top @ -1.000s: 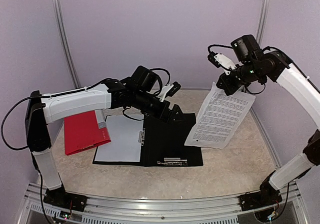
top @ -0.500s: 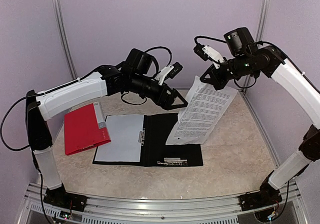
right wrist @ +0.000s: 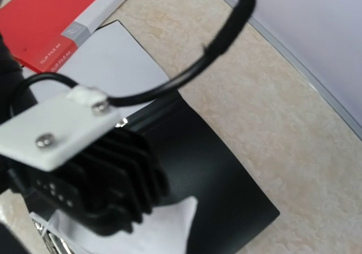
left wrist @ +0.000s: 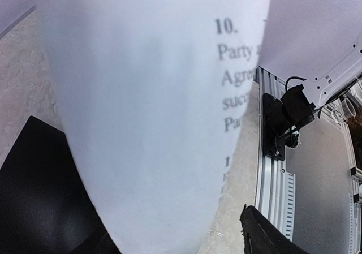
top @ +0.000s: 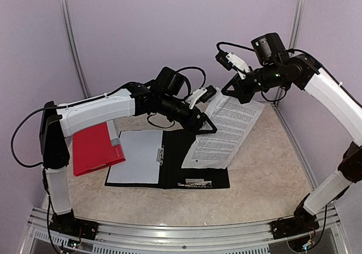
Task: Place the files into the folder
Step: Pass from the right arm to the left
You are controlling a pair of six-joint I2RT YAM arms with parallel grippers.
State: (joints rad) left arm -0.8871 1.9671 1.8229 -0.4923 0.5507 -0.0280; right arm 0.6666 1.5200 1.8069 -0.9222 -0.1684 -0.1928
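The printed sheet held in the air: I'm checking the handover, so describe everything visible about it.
The printed sheet is thin white paper, densely covered in black text, slightly bowed. It hangs tilted, its top edge pinched by the right gripper, its lower edge over the open black folder; contact there is unclear. The left gripper is at its left edge; whether it grips is unclear.

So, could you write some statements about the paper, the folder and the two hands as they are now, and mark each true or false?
1. The right hand holds a printed sheet by its top edge. True.
2. The black folder lies closed on the table. False: it lies open, with a white sheet on its left half.
3. A red case lies left of the black folder. True.
4. The left hand hovers over the red case. False: it is at the printed sheet's left edge.
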